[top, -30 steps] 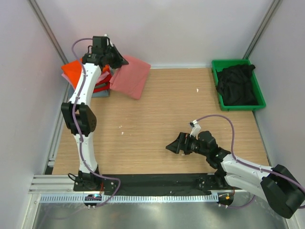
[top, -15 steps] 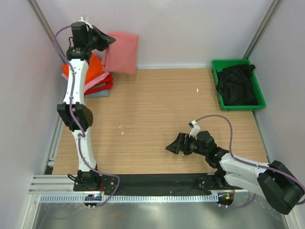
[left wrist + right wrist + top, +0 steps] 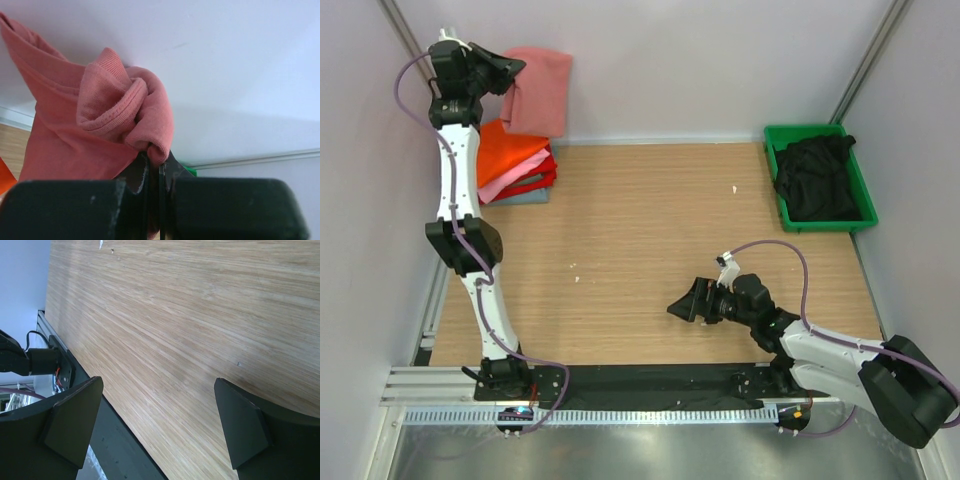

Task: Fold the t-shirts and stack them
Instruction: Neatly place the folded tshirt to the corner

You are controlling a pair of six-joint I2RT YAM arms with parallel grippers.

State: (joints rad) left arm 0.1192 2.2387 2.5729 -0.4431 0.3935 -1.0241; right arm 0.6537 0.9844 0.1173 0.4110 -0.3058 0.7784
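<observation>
Far corners of the light wooden table (image 3: 650, 230)
Far left: stacked folded cloth t-shirts (image 3: 515, 165), a salmon-red cloth t-shirt (image 3: 538, 90) aloft near them; far right: a black cloth t-shirt (image 3: 815, 175) in a green plastic bin (image 3: 825, 226).

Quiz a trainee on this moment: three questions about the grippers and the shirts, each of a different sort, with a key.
1. True or false: the right gripper is shut on a t-shirt.
2. What holds the salmon t-shirt in the air? A) the left gripper B) the right gripper C) nothing, it lies flat.
3. Fill in: the t-shirt lying in the green bin is coloured ____.

Key: 1 false, its fingers stand open and hold nothing; 2 A; 3 black.
</observation>
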